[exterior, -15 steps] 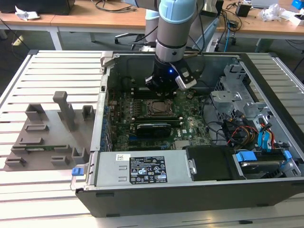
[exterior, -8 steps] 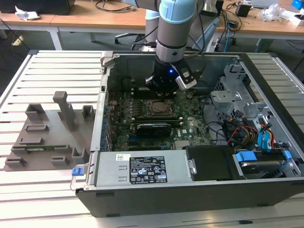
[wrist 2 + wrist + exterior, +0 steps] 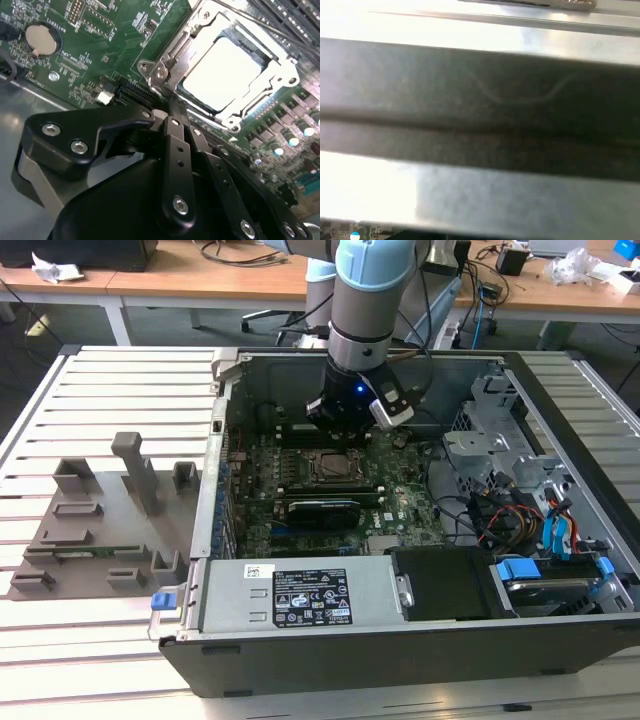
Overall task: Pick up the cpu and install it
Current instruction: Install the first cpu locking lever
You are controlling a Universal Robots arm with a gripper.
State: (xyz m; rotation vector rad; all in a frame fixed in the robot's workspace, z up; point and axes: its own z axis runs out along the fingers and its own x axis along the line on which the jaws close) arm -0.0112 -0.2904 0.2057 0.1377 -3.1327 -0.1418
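Note:
The cpu (image 3: 220,75) is a pale silver square lying flat inside the metal socket frame (image 3: 165,65) on the green motherboard (image 3: 100,30). In the exterior view the cpu (image 3: 333,464) sits mid-board inside the open computer case (image 3: 225,440). My gripper (image 3: 340,422) hangs just behind the socket, a little above the board. In the second wrist view its black linkage runs to the gripper tips (image 3: 171,106), which meet at the socket frame's edge. The gripper is shut with nothing in it.
Grey plastic holder blocks (image 3: 100,530) stand on the slatted table at the exterior view's left. Inside the case are a power supply (image 3: 300,595), a dark card (image 3: 322,510), a drive cage (image 3: 490,450) and cables (image 3: 520,515). A coin battery (image 3: 41,40) sits on the board.

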